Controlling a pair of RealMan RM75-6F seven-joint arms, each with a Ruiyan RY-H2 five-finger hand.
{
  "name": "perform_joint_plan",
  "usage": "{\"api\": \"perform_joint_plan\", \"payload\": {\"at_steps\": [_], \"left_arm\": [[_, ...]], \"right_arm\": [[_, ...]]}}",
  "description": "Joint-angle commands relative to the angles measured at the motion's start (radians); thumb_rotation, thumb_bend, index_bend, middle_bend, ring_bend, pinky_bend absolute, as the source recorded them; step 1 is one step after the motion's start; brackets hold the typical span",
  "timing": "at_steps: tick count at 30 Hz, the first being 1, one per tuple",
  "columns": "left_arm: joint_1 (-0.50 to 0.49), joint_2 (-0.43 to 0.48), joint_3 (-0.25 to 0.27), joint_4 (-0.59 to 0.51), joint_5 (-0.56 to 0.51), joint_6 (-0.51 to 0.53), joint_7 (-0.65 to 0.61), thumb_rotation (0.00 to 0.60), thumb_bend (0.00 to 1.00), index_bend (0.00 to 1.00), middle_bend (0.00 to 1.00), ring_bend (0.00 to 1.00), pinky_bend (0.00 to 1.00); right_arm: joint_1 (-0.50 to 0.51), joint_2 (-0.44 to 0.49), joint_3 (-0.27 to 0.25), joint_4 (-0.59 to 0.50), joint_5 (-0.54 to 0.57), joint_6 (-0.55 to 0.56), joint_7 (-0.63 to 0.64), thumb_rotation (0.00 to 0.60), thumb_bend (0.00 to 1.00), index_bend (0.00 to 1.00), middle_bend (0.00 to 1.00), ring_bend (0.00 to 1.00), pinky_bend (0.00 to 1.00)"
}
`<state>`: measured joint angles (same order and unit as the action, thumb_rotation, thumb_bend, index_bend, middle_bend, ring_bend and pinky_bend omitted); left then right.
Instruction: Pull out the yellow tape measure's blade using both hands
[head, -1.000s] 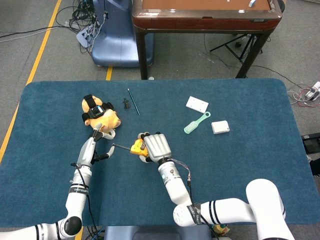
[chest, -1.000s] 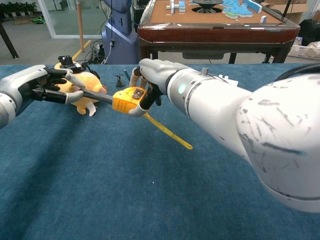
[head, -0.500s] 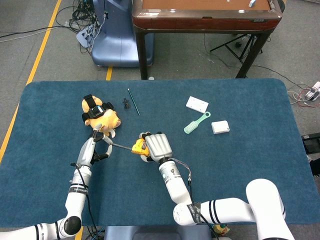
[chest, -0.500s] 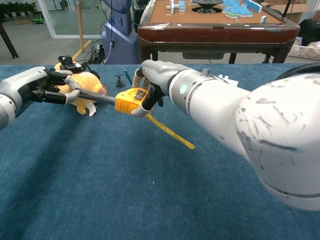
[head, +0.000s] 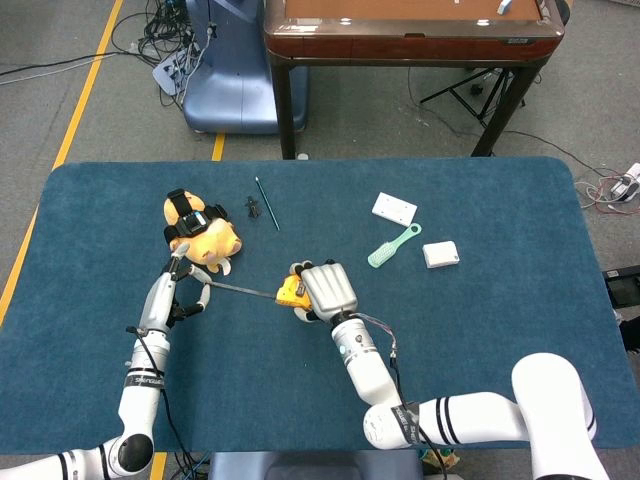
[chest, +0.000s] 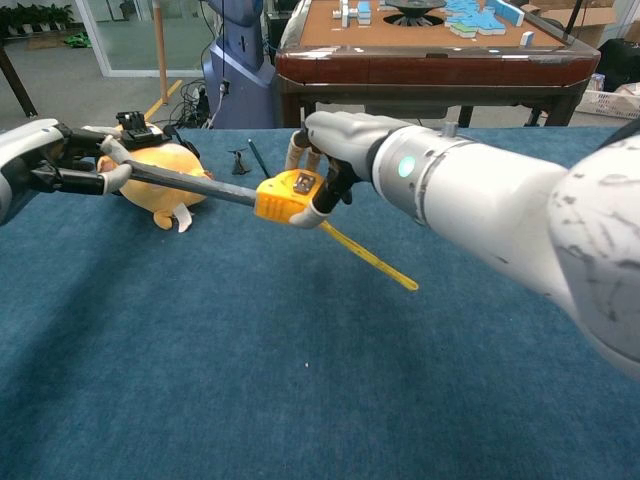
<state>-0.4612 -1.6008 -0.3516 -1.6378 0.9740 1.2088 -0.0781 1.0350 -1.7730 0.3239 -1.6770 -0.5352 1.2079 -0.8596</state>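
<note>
My right hand (head: 328, 289) (chest: 335, 150) grips the yellow tape measure (head: 291, 293) (chest: 286, 197) a little above the blue table, fingers wrapped over its case. The dark blade (head: 238, 289) (chest: 190, 183) stretches leftward from the case to my left hand (head: 172, 292) (chest: 62, 167), which pinches the blade's end. A yellow strap (chest: 368, 256) hangs from the case toward the cloth in the chest view. The orange plush toy (head: 203, 235) (chest: 152, 163) lies just behind my left hand.
On the blue table (head: 500, 330) lie a green pen (head: 266, 203), a small black clip (head: 252, 208), a white plate (head: 394, 209), a green brush (head: 393, 245) and a white block (head: 440, 254). A brown table (head: 410, 30) stands beyond the far edge.
The hands have drawn apart: the right hand carried the case to the right and the left hand shifted left, so a longer stretch of blade shows between them.
</note>
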Motion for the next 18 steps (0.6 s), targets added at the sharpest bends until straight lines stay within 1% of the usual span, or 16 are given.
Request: {"api": "perform_joint_plan", "payload": {"at_steps": [1,6,18], "left_arm": [[0.014,0.019,0.001,0.004,0.016,0.008,-0.016,0.600,0.46,0.50,0.04,0.00,0.00],[0.034,0.055,0.001,0.014,0.023,0.000,-0.053,0.600,0.45,0.48,0.04,0.00,0.00],[0.090,0.156,-0.007,0.012,0.019,-0.003,-0.121,0.600,0.45,0.46,0.04,0.00,0.00]], "right_arm": [[-0.035,0.053,-0.045,-0.043,-0.028,0.015,-0.001,0.600,0.67,0.68,0.68,0.62,0.29],[-0.094,0.128,-0.098,-0.109,-0.076,0.032,0.038,0.600,0.67,0.69,0.69,0.62,0.29],[-0.247,0.315,-0.227,-0.254,-0.244,0.082,0.155,0.600,0.67,0.70,0.69,0.63,0.29]]}}
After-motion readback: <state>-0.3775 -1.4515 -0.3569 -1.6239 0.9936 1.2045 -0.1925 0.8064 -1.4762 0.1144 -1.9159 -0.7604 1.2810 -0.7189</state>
